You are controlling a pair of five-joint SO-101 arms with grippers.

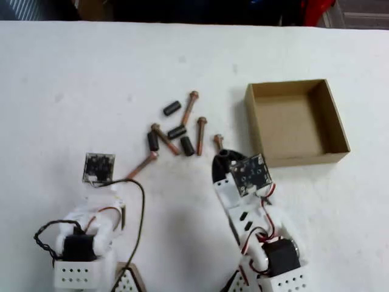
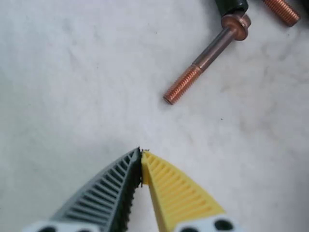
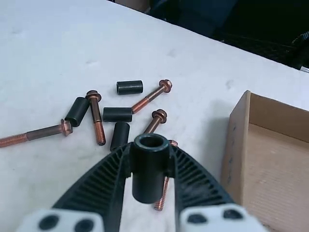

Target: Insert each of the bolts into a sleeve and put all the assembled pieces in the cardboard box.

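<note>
A black sleeve stands upright, bore upward, pinched between the jaws of the right tool, just beside the near corner of the cardboard box, which holds no assembled piece.

The left tool is pressed together on nothing and hangs over bare bench, near a copper bolt that lies flat with its thread end towards the tool.

Four more sleeves and four more bolts lie loosely scattered between the two arms. One bolt lies directly under the right tool.

The likely trouble is at the mating. The sleeve is gripped by its smooth sides, so a bolt pushed in off-axis could tilt it or drive it down through the jaws.

The nearest bolt's head sits close against another sleeve, and a low pass by the left tool could drag both.

The bolt under the right tool could be knocked away if that arm dips.

The box wall so near leaves the right arm little room to swing on that side.
</note>
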